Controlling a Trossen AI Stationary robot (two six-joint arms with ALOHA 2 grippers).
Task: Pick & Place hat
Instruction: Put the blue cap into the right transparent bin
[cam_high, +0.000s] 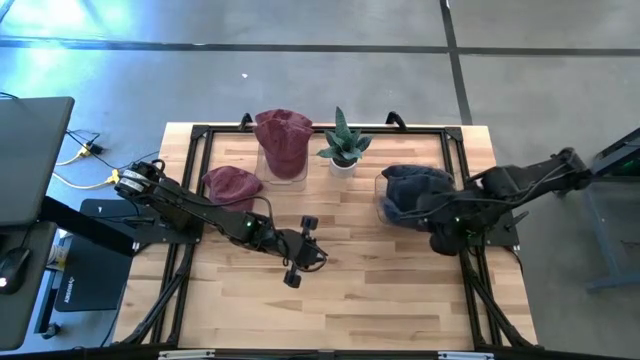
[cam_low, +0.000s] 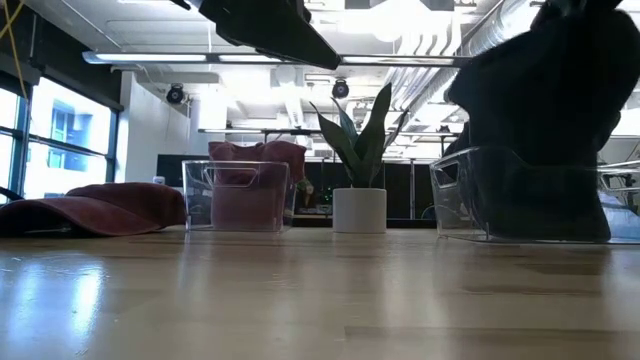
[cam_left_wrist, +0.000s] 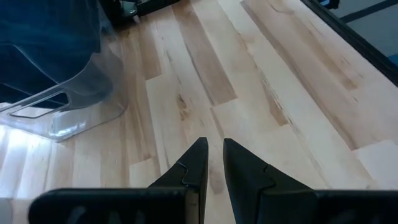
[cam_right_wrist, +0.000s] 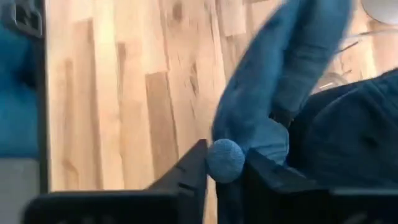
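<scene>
Right gripper holds crumpled dark-blue hat (cam_high: 415, 185)

1. Both arms: dark, near-black links w/ rounded joint housings; you see them best from above.
2. Left arm (cam_high: 190, 205): pale, silvery-looking fitting w/ yellow cabling near its base end; thin black cable loops along the forearm.
3. Left gripper (cam_high: 300, 262): two black fingers (cam_left_wrist: 189, 171), flat, tapering to wedge tips, w/ a stepped notch on the outer edges; wide black crossbar behind them.
4. Right arm (cam_high: 520, 180): same dark finish, chunky wrist block.
5. Right gripper (cam_right_wrist: 221, 168): black fingers, same notched profile, matte, no markings you can read.
</scene>
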